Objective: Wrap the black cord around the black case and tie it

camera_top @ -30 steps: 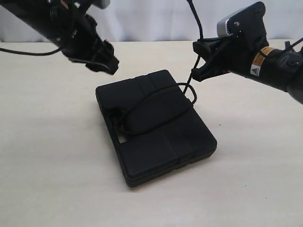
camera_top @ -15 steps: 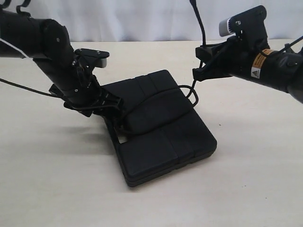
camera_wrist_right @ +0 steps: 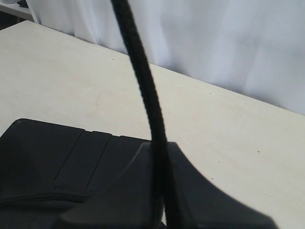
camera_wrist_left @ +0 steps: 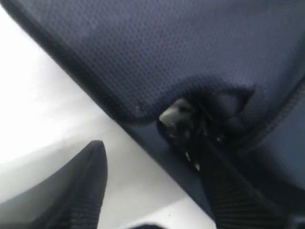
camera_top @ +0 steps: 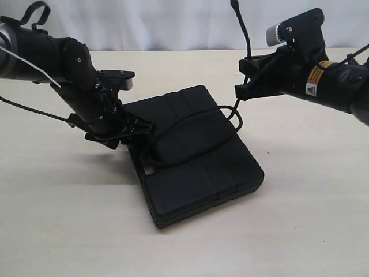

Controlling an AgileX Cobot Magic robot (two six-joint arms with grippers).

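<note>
Exterior view: we saw the black case (camera_top: 196, 167) lying shut and flat on the counter (camera_top: 300, 219), with the black cord (camera_top: 246, 37) looped across its top. The right claw (camera_top: 242, 92) pinched the cord above the case's far corner. The left claw (camera_top: 138, 128), about half open, sat against the case's handle-slot edge beside the bunched cord.

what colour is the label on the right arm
The label is orange and white, clearest in the exterior view.
</note>
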